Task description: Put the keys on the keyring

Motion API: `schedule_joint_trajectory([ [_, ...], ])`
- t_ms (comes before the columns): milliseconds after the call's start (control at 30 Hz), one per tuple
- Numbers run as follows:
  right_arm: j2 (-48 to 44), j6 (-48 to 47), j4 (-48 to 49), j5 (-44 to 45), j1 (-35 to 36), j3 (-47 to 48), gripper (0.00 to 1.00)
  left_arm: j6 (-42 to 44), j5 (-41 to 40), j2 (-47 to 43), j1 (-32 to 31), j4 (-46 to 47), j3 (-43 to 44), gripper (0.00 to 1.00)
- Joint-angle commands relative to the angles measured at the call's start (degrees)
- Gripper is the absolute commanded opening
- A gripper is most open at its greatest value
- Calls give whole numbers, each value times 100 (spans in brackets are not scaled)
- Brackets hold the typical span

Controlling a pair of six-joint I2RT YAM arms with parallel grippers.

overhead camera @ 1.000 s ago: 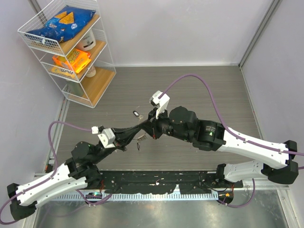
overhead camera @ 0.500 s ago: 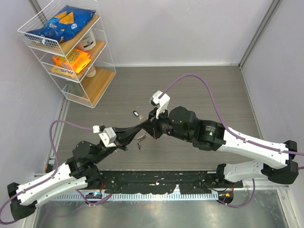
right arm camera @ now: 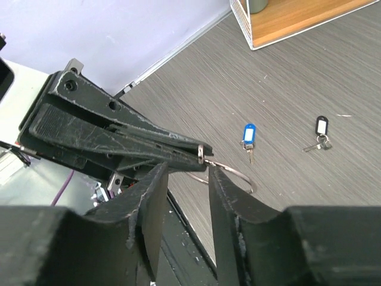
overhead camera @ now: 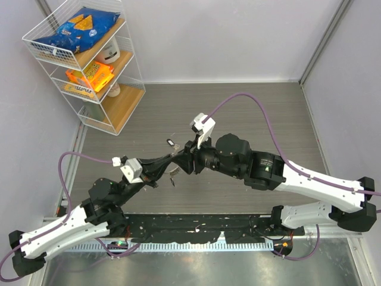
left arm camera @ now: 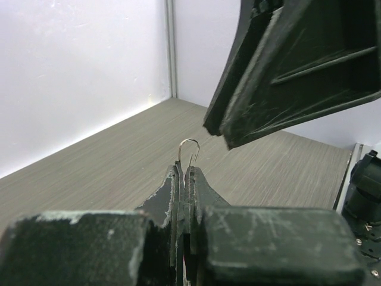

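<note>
Your left gripper (left arm camera: pixel 183 170) is squeezed tight on the keyring (left arm camera: pixel 189 140). A small bit of the thin silver loop pokes out past its tips. You hold it up over the middle of the bench (overhead camera: pixel 268 119), a little toward the near edge. Your right gripper (right arm camera: pixel 187 170) meets it tip to tip. Its fingers are apart, and the ring sits just past them. Two keys lie flat on the bench. The blue-tag key (right arm camera: pixel 249 136) is near the ring. The black-tag key (right arm camera: pixel 320 132) lies more toward the far left corner.
</note>
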Motion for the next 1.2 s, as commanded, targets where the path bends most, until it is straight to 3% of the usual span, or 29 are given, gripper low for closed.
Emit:
schedule_joint_trajectory([
  [0,-332,-44,286,197,41,-50,46,-7,-412,-114,4,167,33,0],
  [167,-385,-70,172,435,41,-112,52,-174,-922,-88,4,132,-2,0],
  [533,-148,-123,-92,629,-108,-77,53,-69,-2205,-88,4,-53,-55,0],
  [900,589,-87,-408,278,-1180,-156,52,221,-2689,-299,-4,-211,-99,0],
  [1167,1688,141,136,-286,-1761,-296,52,256,-2725,-387,-4,-299,-90,0],
])
